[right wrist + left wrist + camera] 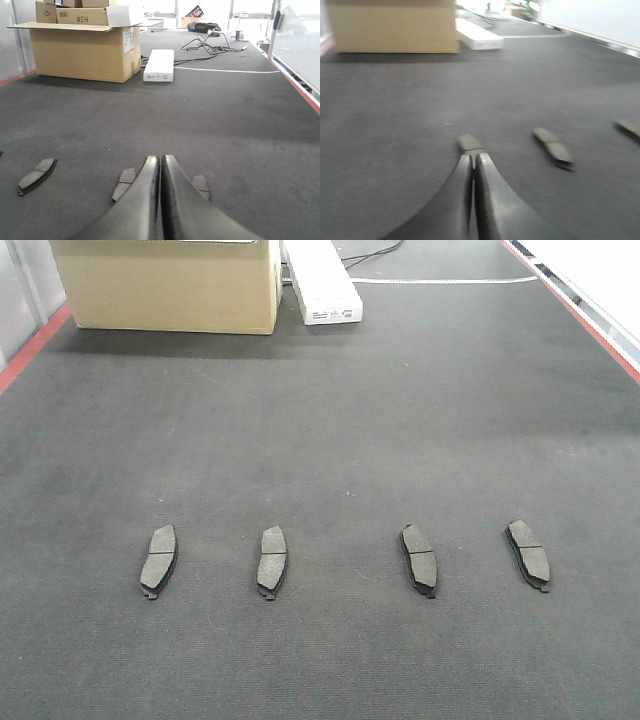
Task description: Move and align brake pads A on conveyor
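4 pads lined up, task looks nearly done.
All 4 brake pads A (159,560) sit in 1 row on the conveyor (320,420), well short of the cardboard box (168,285); left gripper (474,162) and right gripper (161,162) both closed, empty.

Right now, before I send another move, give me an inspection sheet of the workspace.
Surface: conveyor, dark textured belt, red side rails.
Job's things: four brake pads A lying in a spaced row, long sides slightly splayed.
Clutter: cardboard box and white box at far end.
Grippers: left gripper and right gripper both shut, holding nothing.
Cables: black cables beyond the white box.
Surroundings: more boxes stacked on the cardboard box.
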Controlling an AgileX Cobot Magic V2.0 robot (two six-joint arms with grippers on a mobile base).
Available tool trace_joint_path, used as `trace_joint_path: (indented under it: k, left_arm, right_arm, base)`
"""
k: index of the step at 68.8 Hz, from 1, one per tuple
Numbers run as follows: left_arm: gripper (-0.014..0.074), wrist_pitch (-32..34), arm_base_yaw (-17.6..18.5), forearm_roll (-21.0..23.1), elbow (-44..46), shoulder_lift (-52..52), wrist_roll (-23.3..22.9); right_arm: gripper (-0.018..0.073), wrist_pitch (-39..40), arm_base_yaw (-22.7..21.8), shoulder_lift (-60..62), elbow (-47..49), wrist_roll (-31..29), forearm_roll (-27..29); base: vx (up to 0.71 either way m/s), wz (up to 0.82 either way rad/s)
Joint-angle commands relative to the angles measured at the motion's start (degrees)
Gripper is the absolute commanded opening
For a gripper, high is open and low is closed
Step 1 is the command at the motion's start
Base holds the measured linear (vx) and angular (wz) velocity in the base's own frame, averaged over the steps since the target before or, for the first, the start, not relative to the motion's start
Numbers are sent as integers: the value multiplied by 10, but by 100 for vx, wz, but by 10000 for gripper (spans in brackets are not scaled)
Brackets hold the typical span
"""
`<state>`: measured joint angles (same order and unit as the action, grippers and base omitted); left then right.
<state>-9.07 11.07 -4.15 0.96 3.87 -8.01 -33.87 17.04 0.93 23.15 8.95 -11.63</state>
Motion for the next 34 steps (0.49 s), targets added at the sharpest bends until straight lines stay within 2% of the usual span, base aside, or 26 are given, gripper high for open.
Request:
trace_joint_path:
  k: [1,6,15,34]
  left_arm:
    - [-8,65,-51,38,-16,-19,17]
    - [-8,55,-89,49,-36,-50,17]
    - [-8,14,-128,49,-35,-55,30]
    - [-8,29,-134,27,-35,-55,31]
  right_arm:
    - [-11,38,-4,2,13,-3,-7]
    - [-11,38,-4,2,13,-3,-7]
    - [-11,38,-4,2,13,-3,-7]
    - [-11,38,-4,2,13,-3,-7]
  base:
    - [0,0]
    - [0,0]
    - [0,0]
    - [0,0]
